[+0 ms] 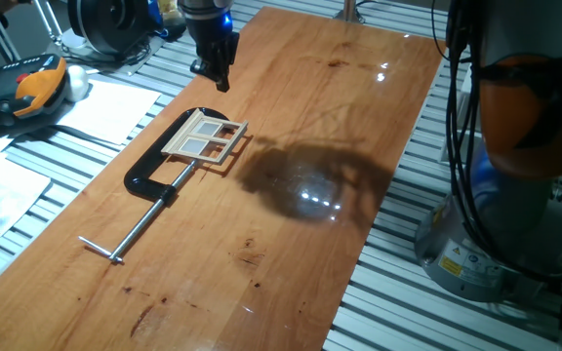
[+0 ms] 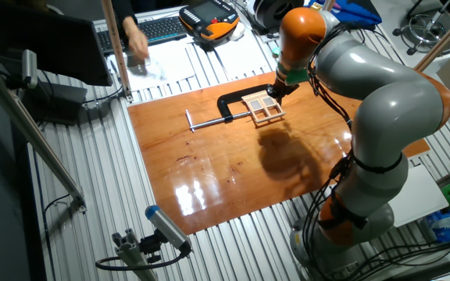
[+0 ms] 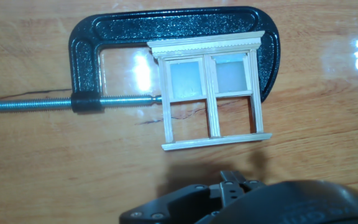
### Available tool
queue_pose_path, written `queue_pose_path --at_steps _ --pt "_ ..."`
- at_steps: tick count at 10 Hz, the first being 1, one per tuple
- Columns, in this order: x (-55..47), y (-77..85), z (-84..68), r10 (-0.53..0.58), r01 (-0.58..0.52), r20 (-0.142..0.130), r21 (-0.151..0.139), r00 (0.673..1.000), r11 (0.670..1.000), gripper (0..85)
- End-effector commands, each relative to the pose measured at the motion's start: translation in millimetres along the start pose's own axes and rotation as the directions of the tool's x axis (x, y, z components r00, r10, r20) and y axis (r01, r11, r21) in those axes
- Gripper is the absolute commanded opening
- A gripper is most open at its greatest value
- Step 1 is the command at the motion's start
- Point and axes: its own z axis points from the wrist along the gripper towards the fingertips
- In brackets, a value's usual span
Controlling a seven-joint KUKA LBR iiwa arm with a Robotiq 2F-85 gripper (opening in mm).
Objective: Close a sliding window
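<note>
**Gripper above window, window resting on C-clamp**

Nearest the lens in the hand view: the gripper (image 3: pixel 232 183) body, a rounded matte-black housing with small screw heads, filling the bottom edge. Only a short ribbed stub of the fingers shows, so I can't tell whether the jaws stand apart or together. In one fixed view the gripper (image 1: pixel 218 70) hangs over the far-left part of the board, apart from the window, holding nothing visible.

The sliding window (image 3: pixel 211 92) is a flat rectangular frame of pale tan wood with a stepped, finely notched cornice along one long edge and a plain sill strip on the opposite edge. A centre post splits it in two bays. Frosted whitish panes fill the cornice half of each bay; the sill half is bare, with table grain showing through.

It lies on the C-clamp, propped up off the table (image 1: pixel 340 127), a glossy reddish-brown wood board with dark knots and lamp glare, laid on ribbed aluminium profile.

The C-clamp (image 3: pixel 166 28) is black cast metal with a pebbled finish, its C-shaped bow running under the cornice end. Its threaded steel screw (image 3: pixel 23 104) runs out sideways and its tip lies by the frame's side.

In the other fixed view the grey-and-orange arm (image 2: pixel 366 78) arches over the board, wrist above the window (image 2: pixel 261 106).
</note>
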Motion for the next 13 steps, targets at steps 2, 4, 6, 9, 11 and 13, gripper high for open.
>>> queue_pose_path --at_steps 2,4,6,9,11,13 --pt "-1.1 1.6 -0.6 0.004 -0.004 0.000 0.005 1.000 1.000 0.0" --pt "-2.6 1.3 0.7 0.004 -0.004 -0.001 0.005 1.000 1.000 0.0" --pt "-3.8 -0.3 0.2 0.001 -0.001 0.000 0.008 1.000 1.000 0.0" --pt "-4.3 1.0 -1.8 -0.002 0.002 0.004 0.021 1.000 1.000 0.0" --pt "-5.2 1.0 -1.1 0.001 -0.001 0.006 0.026 1.000 1.000 0.0" --pt "-5.0 2.2 -1.9 0.006 -0.006 -0.001 0.020 1.000 1.000 0.0"
